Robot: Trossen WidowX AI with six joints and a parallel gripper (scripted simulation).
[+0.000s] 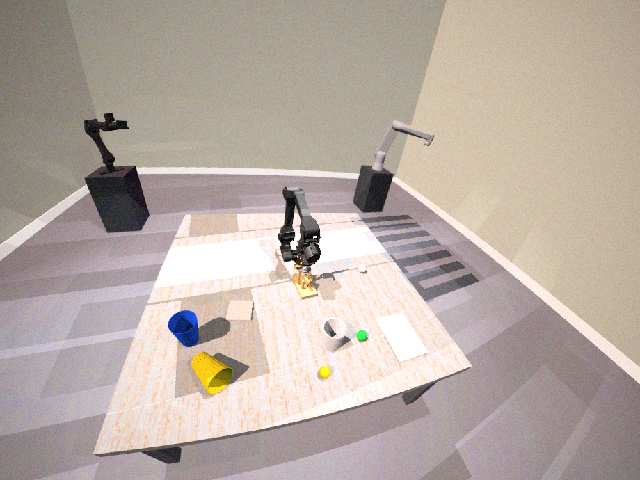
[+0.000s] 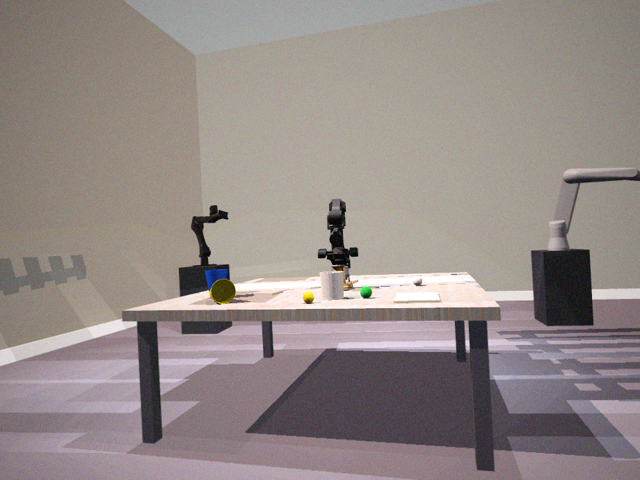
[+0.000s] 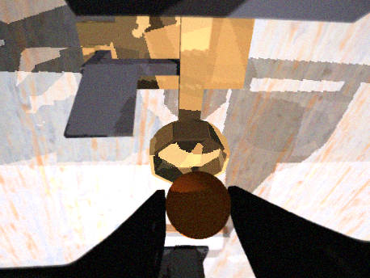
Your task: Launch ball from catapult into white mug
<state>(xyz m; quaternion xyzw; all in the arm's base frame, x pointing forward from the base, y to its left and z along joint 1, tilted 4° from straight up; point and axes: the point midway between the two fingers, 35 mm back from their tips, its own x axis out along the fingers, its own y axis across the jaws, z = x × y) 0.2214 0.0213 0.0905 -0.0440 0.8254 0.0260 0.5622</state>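
My gripper is shut on an orange ball and holds it just above the wooden catapult. In the wrist view the ball sits at the near rim of the catapult's spoon cup. The catapult stands near the table's middle, and in the exterior view it is mostly hidden behind the mug. The white mug stands upright nearer the front edge, in line with the catapult.
A green ball lies beside the mug, a yellow ball in front of it, a white ball at the right. A blue cup stands and a yellow cup lies at the left. Two flat white pads lie on the table.
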